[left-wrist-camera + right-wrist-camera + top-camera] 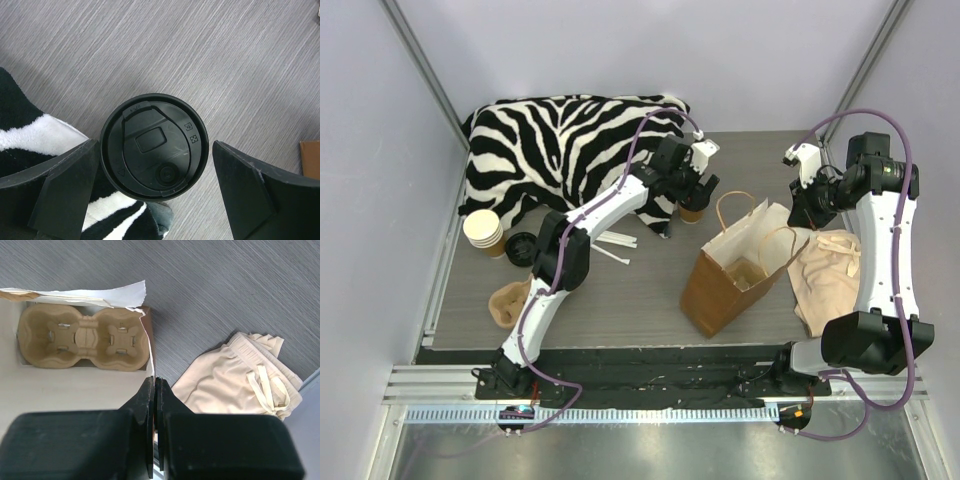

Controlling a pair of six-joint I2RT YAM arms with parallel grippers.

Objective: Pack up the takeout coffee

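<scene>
The takeout coffee (pixel 154 147) is a brown cup under a round black lid, standing upright on the grey table at the edge of the zebra cloth (pixel 45 137). From above it shows as a small brown cup (pixel 692 213) left of the bag. My left gripper (pixel 154 145) is open and straddles the lid, one finger on each side with a small gap to the right one. The brown paper bag (pixel 720 290) stands open with a pulp cup carrier (pixel 82 337) lying inside. My right gripper (pixel 154 382) is shut on the bag's right rim (pixel 147 345).
A zebra-print blanket (pixel 570 140) fills the back left. A stack of lidless cups (pixel 485 232) and a loose black lid (pixel 522 247) sit at the left, white sticks (pixel 615 245) beside them. A beige cloth (pixel 830 275) lies right of the bag.
</scene>
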